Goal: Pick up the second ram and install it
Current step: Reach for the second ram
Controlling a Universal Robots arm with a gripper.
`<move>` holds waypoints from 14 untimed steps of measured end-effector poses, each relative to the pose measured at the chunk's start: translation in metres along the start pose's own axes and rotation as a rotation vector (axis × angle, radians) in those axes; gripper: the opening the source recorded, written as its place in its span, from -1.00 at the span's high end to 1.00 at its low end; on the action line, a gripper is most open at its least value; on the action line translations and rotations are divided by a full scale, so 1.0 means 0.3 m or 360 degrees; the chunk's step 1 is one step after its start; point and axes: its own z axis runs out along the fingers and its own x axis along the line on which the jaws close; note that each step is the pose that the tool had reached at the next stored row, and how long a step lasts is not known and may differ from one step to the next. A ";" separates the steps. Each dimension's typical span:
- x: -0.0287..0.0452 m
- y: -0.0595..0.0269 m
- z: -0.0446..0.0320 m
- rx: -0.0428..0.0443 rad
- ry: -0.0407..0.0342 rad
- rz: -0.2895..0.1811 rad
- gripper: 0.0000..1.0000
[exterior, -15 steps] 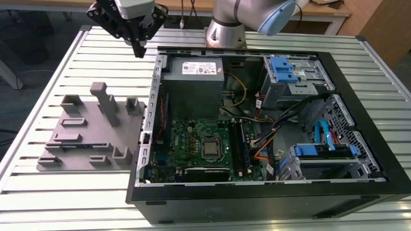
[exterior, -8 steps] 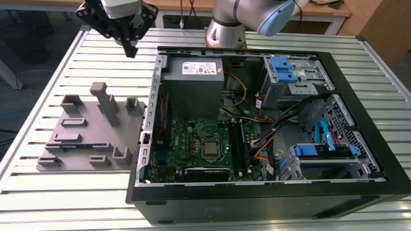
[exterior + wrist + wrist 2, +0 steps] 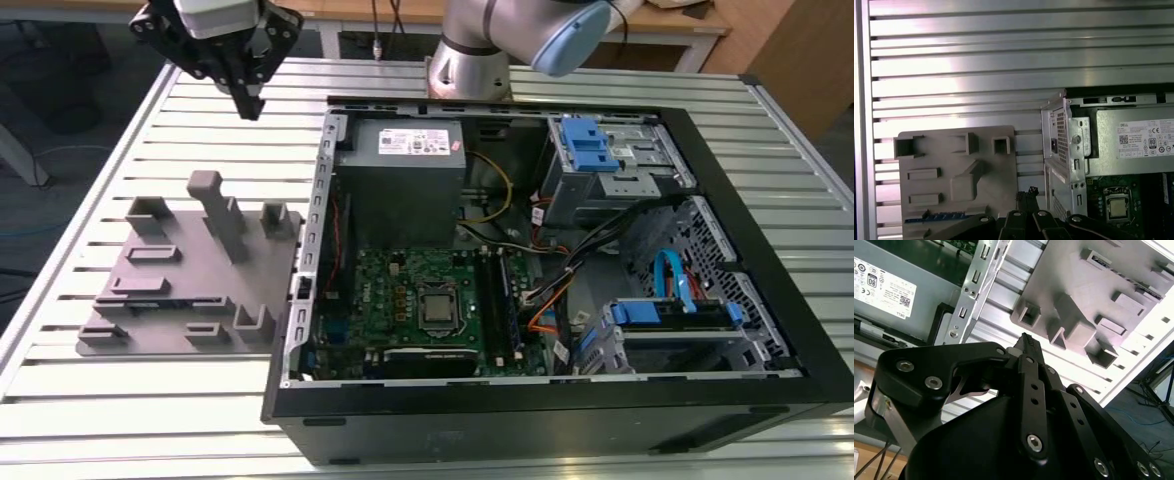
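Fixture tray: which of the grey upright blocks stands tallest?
The post with the sloped fin near the middle of the fixture tray. In the exterior view it rises well above the short blocks around it.

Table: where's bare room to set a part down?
Bare table slats between the fixture tray and the near edge, and between tray and far edge. Crowded: the open PC case, packed with cables and drive cages.

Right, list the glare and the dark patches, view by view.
First wrist view: glare bleaches the slatted table. Second wrist view: the fixture tray washes out at one edge, and the black gripper reads as a dark mass. Exterior view: even light, computer case interior shaded.
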 end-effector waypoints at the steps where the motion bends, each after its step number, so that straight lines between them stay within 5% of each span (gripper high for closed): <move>1: 0.007 -0.001 0.000 0.0000 0.0000 0.0000 0.85; 14: 0.077 -0.037 0.002 0.0000 0.0000 0.0000 0.85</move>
